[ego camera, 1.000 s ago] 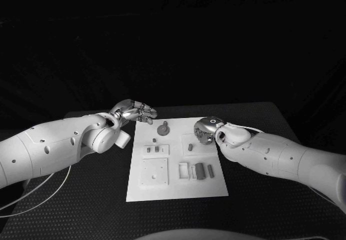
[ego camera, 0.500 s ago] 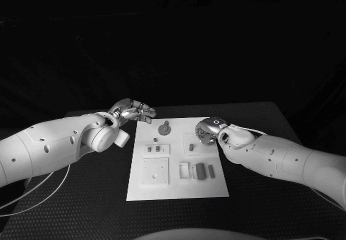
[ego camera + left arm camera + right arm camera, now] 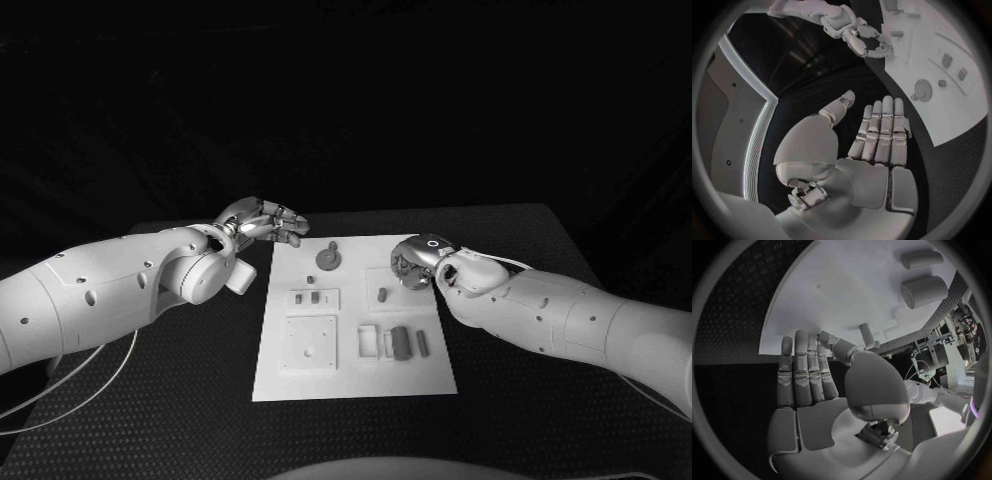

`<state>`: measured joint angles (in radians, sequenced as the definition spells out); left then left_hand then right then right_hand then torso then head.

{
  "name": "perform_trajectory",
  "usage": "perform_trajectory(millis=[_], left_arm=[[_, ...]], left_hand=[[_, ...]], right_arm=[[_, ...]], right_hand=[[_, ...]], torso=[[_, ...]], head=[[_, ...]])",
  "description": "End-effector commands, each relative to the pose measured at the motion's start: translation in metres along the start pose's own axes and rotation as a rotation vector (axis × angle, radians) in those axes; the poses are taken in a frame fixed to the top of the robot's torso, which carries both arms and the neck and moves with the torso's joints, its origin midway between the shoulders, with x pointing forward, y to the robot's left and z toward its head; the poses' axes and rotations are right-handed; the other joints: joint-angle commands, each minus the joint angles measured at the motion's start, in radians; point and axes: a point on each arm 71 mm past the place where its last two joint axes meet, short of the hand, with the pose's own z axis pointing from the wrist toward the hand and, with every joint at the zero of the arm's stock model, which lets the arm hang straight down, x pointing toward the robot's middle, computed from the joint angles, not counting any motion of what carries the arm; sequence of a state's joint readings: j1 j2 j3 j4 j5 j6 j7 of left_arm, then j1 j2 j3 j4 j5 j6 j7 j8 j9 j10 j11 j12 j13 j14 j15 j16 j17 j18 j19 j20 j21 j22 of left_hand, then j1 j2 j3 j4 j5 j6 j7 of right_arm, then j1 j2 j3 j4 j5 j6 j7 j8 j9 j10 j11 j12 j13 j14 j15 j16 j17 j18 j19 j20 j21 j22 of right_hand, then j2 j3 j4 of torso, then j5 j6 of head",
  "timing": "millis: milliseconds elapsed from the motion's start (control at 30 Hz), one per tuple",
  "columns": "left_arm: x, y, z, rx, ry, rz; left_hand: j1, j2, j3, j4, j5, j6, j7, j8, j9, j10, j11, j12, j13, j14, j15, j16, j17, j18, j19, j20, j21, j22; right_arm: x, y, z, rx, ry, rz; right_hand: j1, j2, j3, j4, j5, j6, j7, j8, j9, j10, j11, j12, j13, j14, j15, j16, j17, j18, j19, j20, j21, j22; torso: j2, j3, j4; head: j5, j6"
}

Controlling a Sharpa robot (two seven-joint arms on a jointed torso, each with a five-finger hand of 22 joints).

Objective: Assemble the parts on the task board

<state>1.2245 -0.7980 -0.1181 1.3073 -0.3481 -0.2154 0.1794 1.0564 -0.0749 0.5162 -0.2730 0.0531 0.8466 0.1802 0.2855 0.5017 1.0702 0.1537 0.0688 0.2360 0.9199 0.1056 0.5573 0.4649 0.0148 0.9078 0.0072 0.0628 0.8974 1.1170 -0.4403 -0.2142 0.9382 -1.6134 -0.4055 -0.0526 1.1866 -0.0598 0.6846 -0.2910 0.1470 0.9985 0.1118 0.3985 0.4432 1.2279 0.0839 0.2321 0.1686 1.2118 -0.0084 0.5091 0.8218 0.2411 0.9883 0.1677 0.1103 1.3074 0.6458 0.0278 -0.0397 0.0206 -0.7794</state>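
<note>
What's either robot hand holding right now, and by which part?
Nothing. The left robot hand hangs open off the white task board's far left corner; the right robot hand is pinched nearly shut over its right edge, fingers straight and empty.

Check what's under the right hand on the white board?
The right hand hovers over the white task board's far right part. A small grey peg part stands just beside it. Whatever lies directly beneath the hand is covered in the head view.
</note>
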Motion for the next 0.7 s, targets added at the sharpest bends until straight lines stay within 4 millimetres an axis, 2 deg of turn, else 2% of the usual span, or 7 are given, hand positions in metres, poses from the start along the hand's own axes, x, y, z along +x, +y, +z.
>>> perform_trajectory(millis=[33,700], left_arm=[[-0.001,-0.001,0.0,0.005,-0.001,-0.009],[-0.005,0.0,0.001,0.001,-0.011,-0.01]], left_hand=[[-0.007,0.002,-0.005,0.0,-0.002,-0.002,0.005,0.006,-0.002,0.001,0.006,0.002,-0.002,0.002,0.003,-0.004,0.002,0.009,0.002,0.003,0.004,-0.002],[-0.006,0.002,-0.005,0.0,-0.002,-0.003,0.006,0.006,-0.002,0.001,0.006,0.002,-0.002,0.002,0.003,-0.006,0.004,0.009,0.002,0.003,0.004,-0.004]], right_arm=[[0.0,-0.008,-0.003,0.026,0.028,0.006],[-0.024,-0.009,-0.003,0.009,-0.008,0.063]], right_hand=[[-0.002,-0.004,0.003,0.001,0.001,0.013,0.002,0.002,0.006,0.006,-0.001,-0.006,0.001,0.006,-0.001,0.005,0.001,0.021,0.008,-0.002,0.003,0.02],[-0.002,-0.004,0.003,0.001,0.001,0.013,0.002,0.002,0.007,0.007,-0.001,-0.007,0.002,0.007,-0.002,0.006,0.001,0.021,0.009,-0.003,0.003,0.02]], torso=[[0.0,-0.0001,0.0],[0.0,-0.0007,0.0006]], head=[[0.0,0.0],[-0.003,0.0]])
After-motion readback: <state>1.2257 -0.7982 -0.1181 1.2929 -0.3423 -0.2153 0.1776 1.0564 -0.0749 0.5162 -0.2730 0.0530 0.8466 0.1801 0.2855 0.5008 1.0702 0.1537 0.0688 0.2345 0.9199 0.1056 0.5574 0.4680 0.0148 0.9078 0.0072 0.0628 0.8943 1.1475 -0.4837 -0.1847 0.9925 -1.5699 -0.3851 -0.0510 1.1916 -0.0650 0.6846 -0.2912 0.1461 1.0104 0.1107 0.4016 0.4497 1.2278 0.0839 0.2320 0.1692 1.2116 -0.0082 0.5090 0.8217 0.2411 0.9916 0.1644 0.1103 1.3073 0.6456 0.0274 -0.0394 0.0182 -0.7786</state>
